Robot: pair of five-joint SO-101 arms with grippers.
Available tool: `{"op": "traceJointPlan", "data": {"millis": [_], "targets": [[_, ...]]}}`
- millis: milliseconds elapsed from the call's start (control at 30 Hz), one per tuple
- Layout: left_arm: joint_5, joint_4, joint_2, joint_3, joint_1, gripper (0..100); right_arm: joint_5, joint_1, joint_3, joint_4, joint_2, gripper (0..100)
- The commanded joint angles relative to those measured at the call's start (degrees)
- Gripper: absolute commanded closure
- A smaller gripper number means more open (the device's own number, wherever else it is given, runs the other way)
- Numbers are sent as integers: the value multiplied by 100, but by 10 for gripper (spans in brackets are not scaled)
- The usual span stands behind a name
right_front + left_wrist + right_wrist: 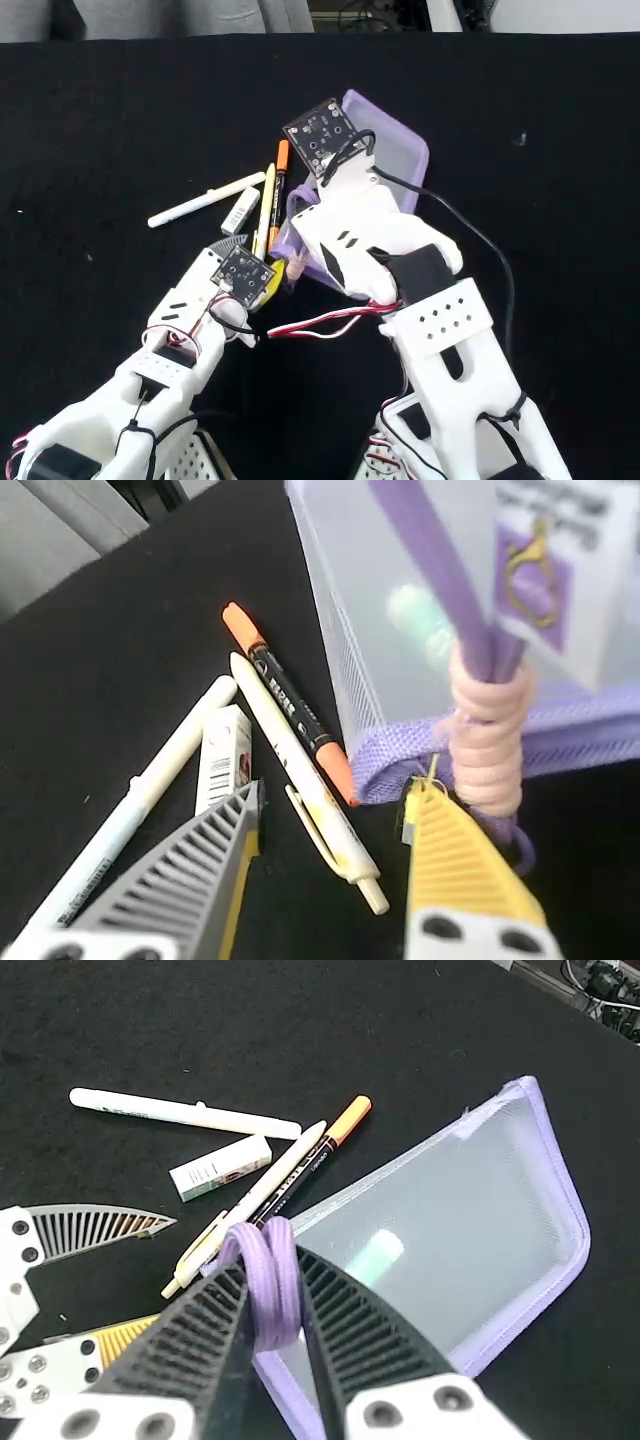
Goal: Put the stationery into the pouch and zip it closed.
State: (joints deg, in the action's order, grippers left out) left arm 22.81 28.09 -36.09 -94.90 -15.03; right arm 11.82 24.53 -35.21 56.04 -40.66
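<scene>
- Right end effector point(270, 1260): clamped shut on the purple loop point(262, 1300) at the pouch corner.
- Left end effector point(332, 792): open, with one finger on either side of the cream pen point(300, 770). Its yellow finger is right by the pink coil point(485, 750) wound on that loop.
- Pouch point(480, 1220): translucent with purple trim, lying on the black counter point(100, 130) just beside the pens. A pale green item point(378, 1255) is inside.
- Outside the pouch, on the counter: white pen point(205, 200), small white box point(241, 210), cream pen and orange-capped pen point(279, 190). The last two lie side by side, touching.
- Zip state: can't tell.
</scene>
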Motion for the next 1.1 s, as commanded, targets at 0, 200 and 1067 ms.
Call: {"op": "traceJointPlan", "data": {"millis": [0, 200, 1067], "targets": [[-18, -53, -53, -154, 13, 762, 62, -88, 40, -123, -198, 985], [-35, 290, -53, -136, 31, 762, 62, -88, 40, -123, -189, 985], [-26, -44, 18, 637, -57, 762, 62, -79, 31, -88, -215, 985]]}}
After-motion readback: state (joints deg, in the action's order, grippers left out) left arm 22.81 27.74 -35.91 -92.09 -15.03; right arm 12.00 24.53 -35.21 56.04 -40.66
